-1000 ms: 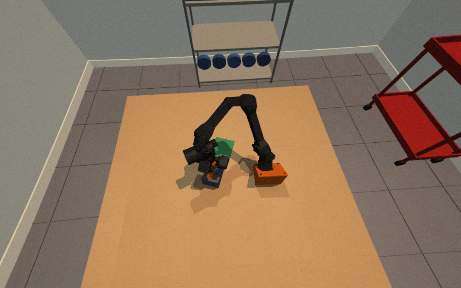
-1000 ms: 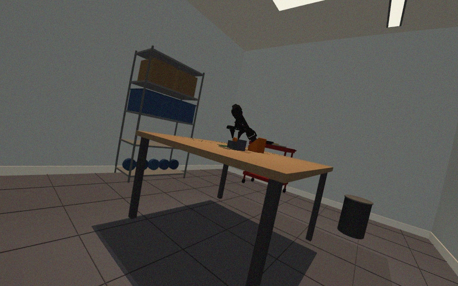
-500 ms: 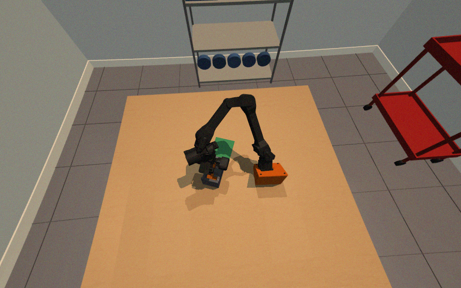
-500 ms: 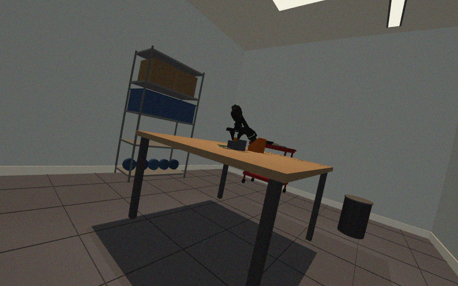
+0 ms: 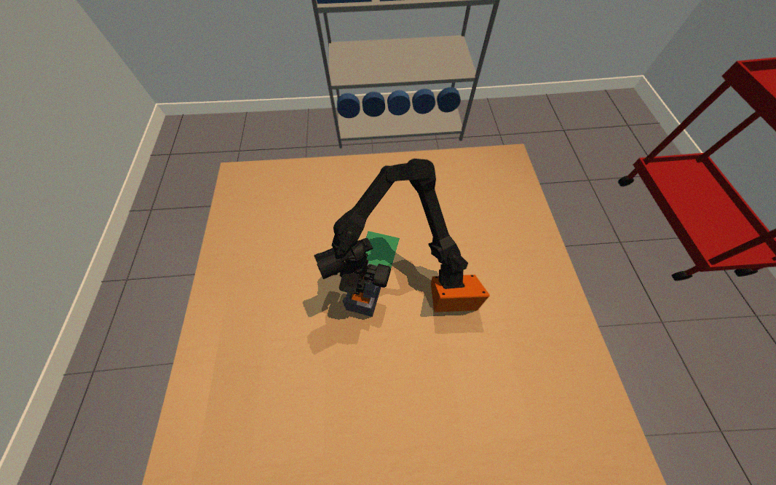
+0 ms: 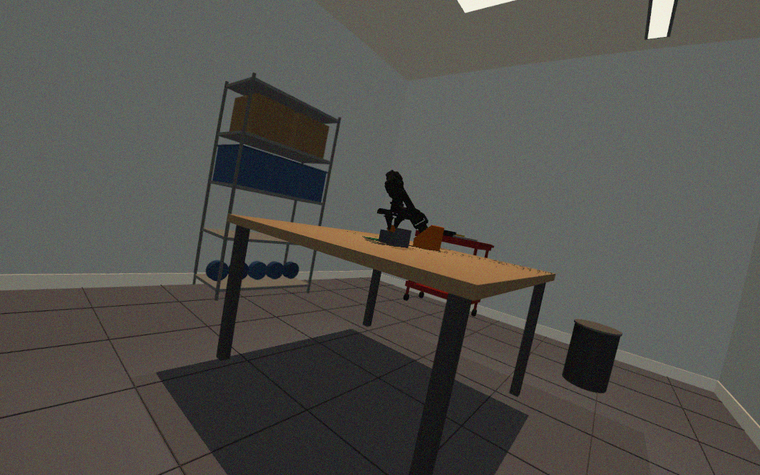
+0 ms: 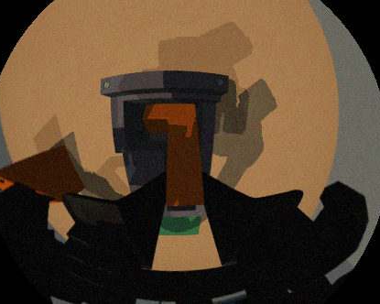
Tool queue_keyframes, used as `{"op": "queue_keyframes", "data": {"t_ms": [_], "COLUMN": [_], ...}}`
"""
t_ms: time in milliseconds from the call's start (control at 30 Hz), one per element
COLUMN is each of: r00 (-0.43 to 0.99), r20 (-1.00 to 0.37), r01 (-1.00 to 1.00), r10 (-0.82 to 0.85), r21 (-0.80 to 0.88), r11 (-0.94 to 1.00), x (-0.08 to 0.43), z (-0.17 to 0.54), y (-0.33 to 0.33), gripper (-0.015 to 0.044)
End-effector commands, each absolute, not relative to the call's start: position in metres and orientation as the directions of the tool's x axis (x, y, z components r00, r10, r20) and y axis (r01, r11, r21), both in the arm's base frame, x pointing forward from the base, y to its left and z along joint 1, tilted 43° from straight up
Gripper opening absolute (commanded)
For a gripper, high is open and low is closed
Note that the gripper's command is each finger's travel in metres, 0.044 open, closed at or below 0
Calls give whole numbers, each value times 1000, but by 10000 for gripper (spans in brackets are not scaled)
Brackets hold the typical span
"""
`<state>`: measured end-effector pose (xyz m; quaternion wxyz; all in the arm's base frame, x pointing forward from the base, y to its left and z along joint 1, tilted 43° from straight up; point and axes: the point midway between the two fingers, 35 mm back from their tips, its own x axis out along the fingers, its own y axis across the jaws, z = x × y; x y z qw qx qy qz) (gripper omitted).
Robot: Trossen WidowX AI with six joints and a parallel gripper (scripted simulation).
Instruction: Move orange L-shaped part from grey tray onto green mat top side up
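Squarely, claw (image 7: 181, 206) on L-shaped part (image 7: 181, 157)

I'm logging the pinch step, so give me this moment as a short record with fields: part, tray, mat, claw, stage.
part: orange L-shaped part, near end between the fingers
tray: grey tray, under the part
mat: green mat, beside the tray, partly hidden by the arm
claw: claw shut on the part's near end
stage: pinch made; part not yet on the mat
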<state>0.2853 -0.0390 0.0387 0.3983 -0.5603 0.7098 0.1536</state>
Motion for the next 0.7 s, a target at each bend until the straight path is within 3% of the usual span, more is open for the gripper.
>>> {"op": "queue_keyframes", "data": {"t_ms": [0, 100, 667], "r00": [-54, -54, -59], "r20": [-738, -738, -735], "r01": [-917, -917, -920], "r10": [-673, -673, -676], "r21": [-230, -230, -223], "r11": [326, 326, 323], "x": [286, 286, 285], "z": [39, 39, 53], "y": [-39, -39, -26], "gripper": [55, 0, 0]}}
